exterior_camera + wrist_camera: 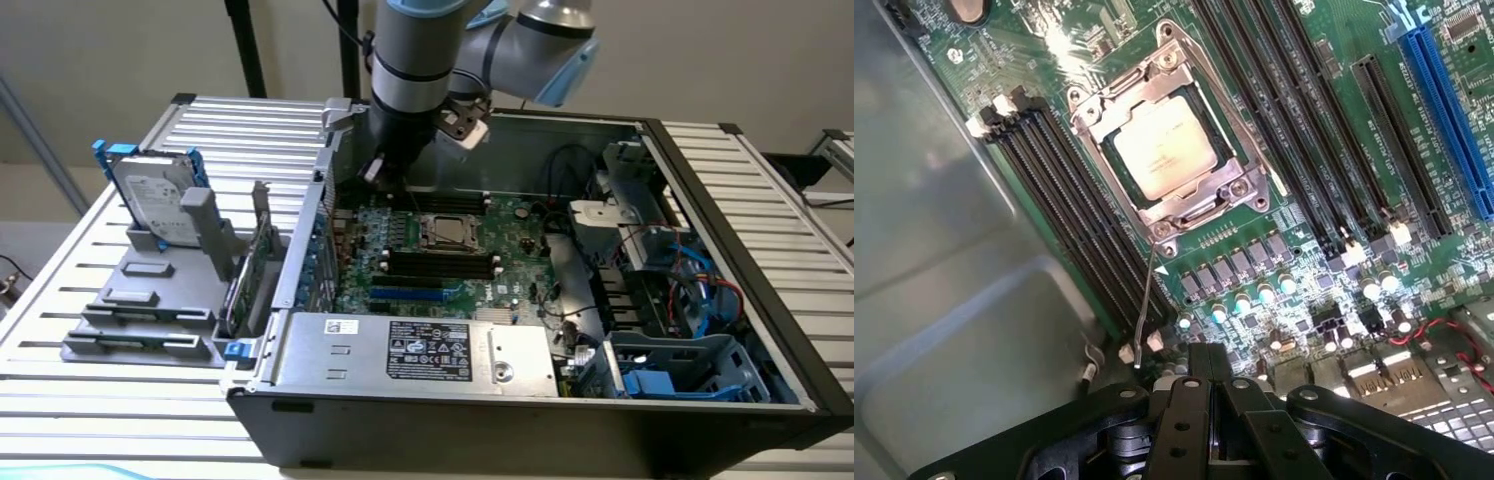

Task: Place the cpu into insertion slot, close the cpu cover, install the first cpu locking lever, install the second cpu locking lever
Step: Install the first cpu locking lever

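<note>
Tool [1209,372] closed tight, holding nothing, poised above the motherboard [1014,45]. In the exterior view the cpu [450,232] lies at five o'clock from the tool, framed by the cpu cover [1139,88]. A thin locking lever [1146,305] points its free end toward the tool

The arm [407,70] is a silvery-grey tube with pale blue joint caps [571,70] and a small white-and-black block [462,128] at the wrist. Its gripper [1210,362] is matte black, built of angular linkage plates fastened with round silver-headed screws [1301,394].
</note>
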Motion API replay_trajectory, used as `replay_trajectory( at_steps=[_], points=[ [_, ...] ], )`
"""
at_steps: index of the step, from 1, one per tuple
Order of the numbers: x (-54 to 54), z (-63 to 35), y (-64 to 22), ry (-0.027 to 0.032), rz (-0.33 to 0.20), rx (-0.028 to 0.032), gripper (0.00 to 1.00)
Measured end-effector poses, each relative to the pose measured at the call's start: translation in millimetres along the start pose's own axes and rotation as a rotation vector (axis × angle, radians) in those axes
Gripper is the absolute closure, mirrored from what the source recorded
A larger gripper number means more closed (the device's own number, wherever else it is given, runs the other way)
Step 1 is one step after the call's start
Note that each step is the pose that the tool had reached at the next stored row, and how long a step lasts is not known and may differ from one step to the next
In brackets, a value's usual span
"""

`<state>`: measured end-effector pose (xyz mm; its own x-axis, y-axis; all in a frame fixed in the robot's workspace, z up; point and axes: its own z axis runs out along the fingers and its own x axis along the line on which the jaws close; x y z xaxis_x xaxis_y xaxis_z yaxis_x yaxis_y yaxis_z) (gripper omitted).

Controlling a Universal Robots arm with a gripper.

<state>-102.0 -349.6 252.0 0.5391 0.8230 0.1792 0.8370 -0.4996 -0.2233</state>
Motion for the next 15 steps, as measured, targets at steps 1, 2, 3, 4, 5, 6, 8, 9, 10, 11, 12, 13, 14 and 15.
replay_trajectory(
  at_steps=[1,2,3,4,5,6,8,9,10,11,12,13,14,15],
  points=[
    [-0.2,1.3,-0.2,0.0016,0.007,-0.0014,0.89],
    [-0.4,2.6,-0.5,0.0033,0.015,-0.0028,0.89],
    [-0.5,3.9,-0.8,0.0052,0.022,-0.0042,0.89],
    [-0.8,4.9,-1.2,0.0068,0.029,-0.0054,0.89],
    [-0.9,5.8,-1.6,0.0083,0.035,-0.0067,0.89],
    [-1.2,6.4,-2.1,0.0098,0.042,-0.0078,0.89],
    [-1.8,7.3,-3.0,0.0123,0.054,-0.0101,0.89],
    [-2.0,7.6,-3.3,0.0142,0.06,-0.0108,0.89],
    [-2.1,7.9,-3.5,0.0176,0.065,-0.0106,0.89],
    [-2.2,8.0,-3.5,0.0234,0.07,-0.0085,0.89],
    [-2.3,8.1,-3.6,0.031,0.074,-0.005,0.89],
    [-2.3,8.1,-3.7,0.0406,0.078,0.0001,0.89],
    [-2.3,8.2,-3.7,0.0509,0.083,0.0051,0.89],
    [-2.4,8.2,-3.7,0.0599,0.089,0.0091,0.89]
  ],
)
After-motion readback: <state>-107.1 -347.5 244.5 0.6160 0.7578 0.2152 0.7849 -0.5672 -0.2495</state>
